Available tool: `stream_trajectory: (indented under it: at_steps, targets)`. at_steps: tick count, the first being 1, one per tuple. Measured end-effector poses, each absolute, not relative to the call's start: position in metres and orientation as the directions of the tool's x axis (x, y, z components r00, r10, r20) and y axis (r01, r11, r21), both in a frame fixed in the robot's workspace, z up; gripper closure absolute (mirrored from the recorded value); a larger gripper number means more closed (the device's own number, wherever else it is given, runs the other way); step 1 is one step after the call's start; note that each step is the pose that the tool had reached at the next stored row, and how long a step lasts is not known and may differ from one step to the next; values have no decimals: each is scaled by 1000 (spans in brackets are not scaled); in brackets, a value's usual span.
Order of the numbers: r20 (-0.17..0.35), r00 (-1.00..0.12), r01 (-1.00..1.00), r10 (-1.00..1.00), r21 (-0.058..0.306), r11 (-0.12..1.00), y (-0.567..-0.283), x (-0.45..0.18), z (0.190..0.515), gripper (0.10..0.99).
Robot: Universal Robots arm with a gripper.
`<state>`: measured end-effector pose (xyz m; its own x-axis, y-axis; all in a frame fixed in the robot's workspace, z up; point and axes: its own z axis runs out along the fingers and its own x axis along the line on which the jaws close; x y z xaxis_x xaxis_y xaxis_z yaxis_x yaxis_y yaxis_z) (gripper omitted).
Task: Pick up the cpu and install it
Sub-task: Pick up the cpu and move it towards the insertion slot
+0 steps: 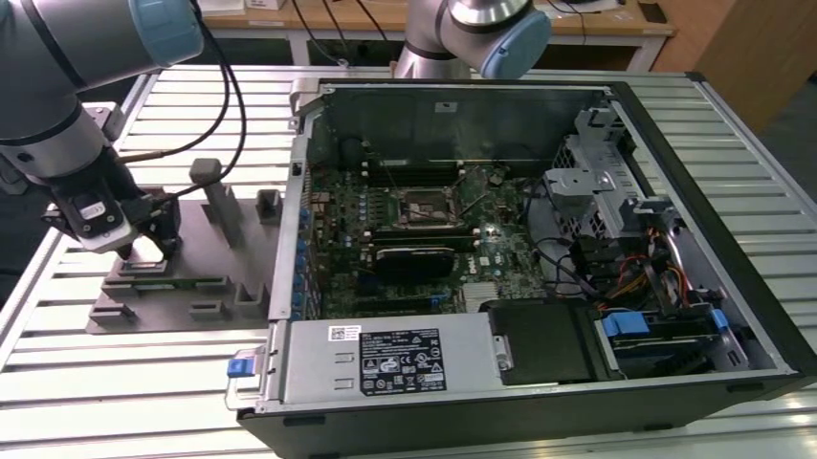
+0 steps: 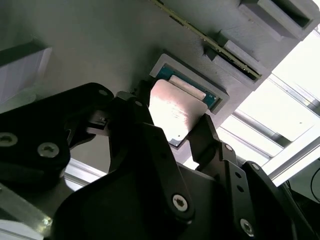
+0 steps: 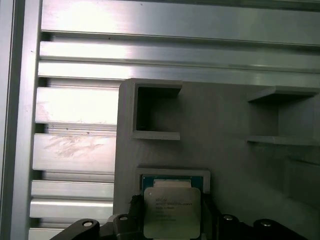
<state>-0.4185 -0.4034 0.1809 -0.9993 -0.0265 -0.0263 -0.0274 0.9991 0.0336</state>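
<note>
The cpu (image 3: 172, 210), a silvery square chip, sits between the two black fingertips of my gripper (image 3: 172, 222), which is shut on its opposite edges. In the second wrist view the teal-rimmed cpu still sits flat in its pocket (image 2: 212, 97) in the grey tray (image 2: 100, 45). In the exterior view my gripper (image 1: 141, 256) is down at the grey tray (image 1: 191, 296), to the left of the open computer case. The black-framed socket (image 1: 422, 205) lies on the motherboard inside the case.
Grey upright holders (image 1: 217, 206) stand on the tray close to the gripper. The case wall (image 1: 297, 191) rises between tray and motherboard. A power supply (image 1: 383, 361) and drive cage (image 1: 600, 191) fill the case's sides. The table (image 1: 115, 382) is slatted aluminium.
</note>
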Motion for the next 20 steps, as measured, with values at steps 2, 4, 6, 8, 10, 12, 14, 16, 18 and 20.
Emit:
stream_trajectory:
  at_steps: [2,4,6,8,10,12,14,16,18,20]
  targets:
    - [-26,-999,-27,-26,34,999,-403,-419,181,541]
    - [-26,-999,-27,-26,34,999,-403,-419,181,541]
    - [-26,-999,-27,-26,34,999,-403,-419,181,541]
    - [-26,-999,-27,-26,34,999,-403,-419,181,541]
    - [-27,-999,-27,-26,34,999,-403,-418,181,541]
    - [-26,-999,-27,-26,34,999,-403,-418,183,541]
    - [-26,-999,-27,-26,34,999,-403,-419,186,541]
    - [-26,-999,-27,-26,34,999,-403,-418,190,541]
    - [-26,-999,-27,-26,34,999,-403,-419,195,541]
    - [-26,-999,-27,-26,34,999,-403,-419,199,541]
